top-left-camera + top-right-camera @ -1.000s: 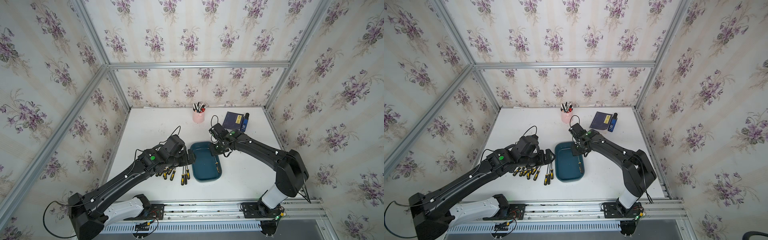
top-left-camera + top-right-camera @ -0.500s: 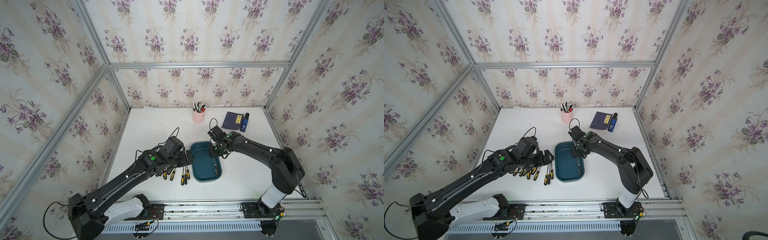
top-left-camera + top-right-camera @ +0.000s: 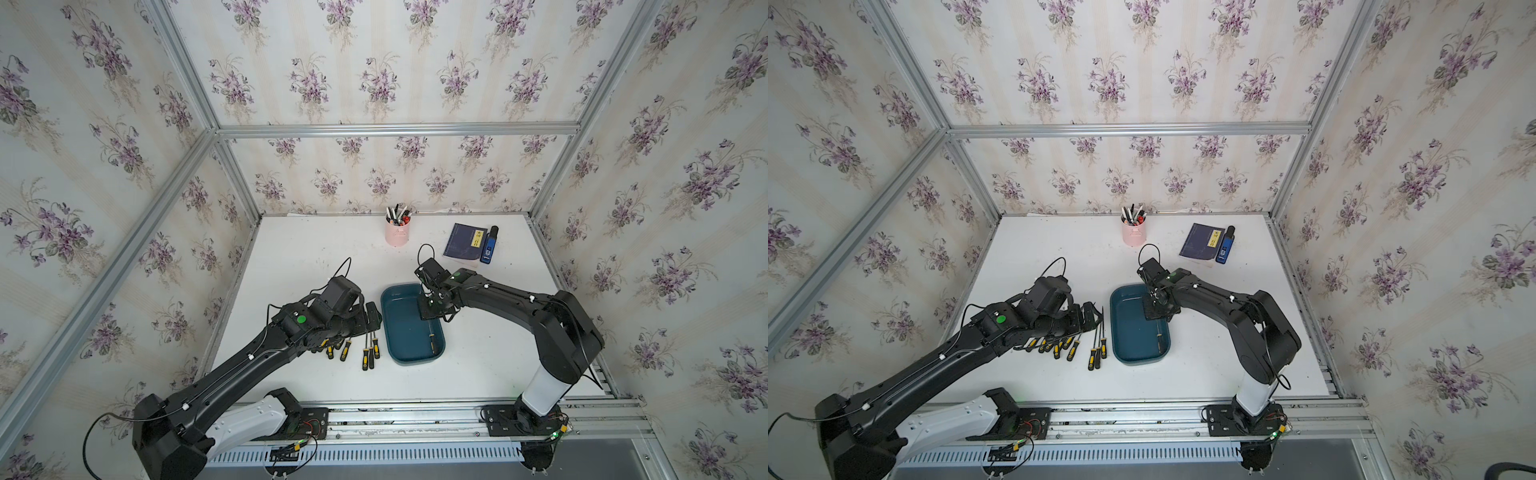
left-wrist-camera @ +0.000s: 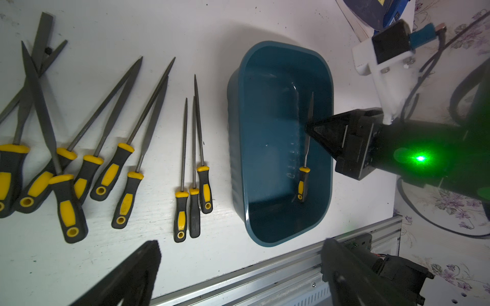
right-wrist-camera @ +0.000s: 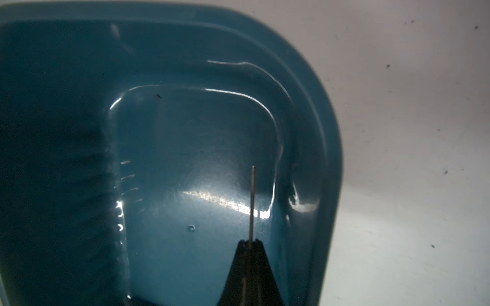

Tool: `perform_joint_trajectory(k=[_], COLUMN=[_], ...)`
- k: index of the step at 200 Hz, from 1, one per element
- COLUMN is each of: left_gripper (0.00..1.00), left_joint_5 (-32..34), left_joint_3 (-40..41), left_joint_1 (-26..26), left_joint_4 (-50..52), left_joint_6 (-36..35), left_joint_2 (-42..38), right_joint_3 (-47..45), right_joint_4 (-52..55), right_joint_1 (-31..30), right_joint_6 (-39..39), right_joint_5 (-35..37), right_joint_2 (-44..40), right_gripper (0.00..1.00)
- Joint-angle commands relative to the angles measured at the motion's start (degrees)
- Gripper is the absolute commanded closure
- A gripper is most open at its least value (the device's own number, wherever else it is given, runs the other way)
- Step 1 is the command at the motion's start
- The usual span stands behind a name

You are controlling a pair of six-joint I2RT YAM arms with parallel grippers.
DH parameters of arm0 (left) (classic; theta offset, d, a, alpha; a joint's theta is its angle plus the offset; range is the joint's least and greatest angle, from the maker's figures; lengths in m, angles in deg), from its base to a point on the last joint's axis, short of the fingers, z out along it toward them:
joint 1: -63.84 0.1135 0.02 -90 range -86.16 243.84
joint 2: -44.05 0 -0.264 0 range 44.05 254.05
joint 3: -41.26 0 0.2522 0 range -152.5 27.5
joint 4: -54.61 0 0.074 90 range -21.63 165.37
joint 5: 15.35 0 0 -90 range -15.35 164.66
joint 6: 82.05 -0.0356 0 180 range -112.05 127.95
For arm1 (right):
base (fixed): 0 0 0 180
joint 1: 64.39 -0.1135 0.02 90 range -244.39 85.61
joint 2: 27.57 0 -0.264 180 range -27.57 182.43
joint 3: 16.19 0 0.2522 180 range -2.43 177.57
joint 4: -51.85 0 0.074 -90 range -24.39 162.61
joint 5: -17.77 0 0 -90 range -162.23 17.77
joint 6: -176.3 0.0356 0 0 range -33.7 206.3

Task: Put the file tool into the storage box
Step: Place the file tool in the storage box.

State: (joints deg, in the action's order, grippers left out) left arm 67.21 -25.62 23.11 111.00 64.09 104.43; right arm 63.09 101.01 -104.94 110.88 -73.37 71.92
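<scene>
Right gripper (image 4: 309,128) fingers clamped on file tool (image 4: 305,161) inside storage box (image 4: 240,148), left gripper (image 3: 372,313) fingers apart above desk (image 3: 478,365).

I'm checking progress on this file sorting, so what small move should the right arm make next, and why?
Probably open the right gripper to release. It is shut on the small file, whose handle already sits low inside the storage box, near the wall on the right arm's side. Whether it touches the floor I cannot tell, so a slight lowering first may be safer. The other files still lie on the table.
</scene>
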Motion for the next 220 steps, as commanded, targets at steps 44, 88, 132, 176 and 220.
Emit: perform_joint_trajectory(k=[44, 88, 132, 176, 220], left_gripper=[0.01, 0.01, 0.01, 0.0, 0.0], left_joint_5=[-0.8, -1.3, -1.8, -1.9, -1.9], left_joint_3=[2.3, 2.9, 3.7, 4.1, 3.9], left_joint_1=[1.4, 2.0, 2.4, 2.6, 2.6], left_joint_4=[-0.5, -0.5, -0.9, -0.8, -1.1], left_joint_6=[-0.2, -0.4, -0.5, -0.4, -0.3], left_joint_2=[-1.3, -1.1, -1.2, -1.4, -1.2], right_joint_3=[-1.0, -1.0, -0.9, -0.3, 1.4], right_joint_4=[-1.7, -1.6, -1.9, -1.2, 0.0], right_joint_1=[-0.1, -0.1, -0.1, -0.2, -0.1], right_joint_6=[0.6, 0.7, 0.7, 0.4, 0.3], right_joint_5=[1.5, 1.7, 1.4, 1.6, 1.9], right_joint_2=[2.1, 3.3, 3.7, 3.7, 3.9], right_gripper=[1.0, 1.0, 0.98, 0.93, 0.85])
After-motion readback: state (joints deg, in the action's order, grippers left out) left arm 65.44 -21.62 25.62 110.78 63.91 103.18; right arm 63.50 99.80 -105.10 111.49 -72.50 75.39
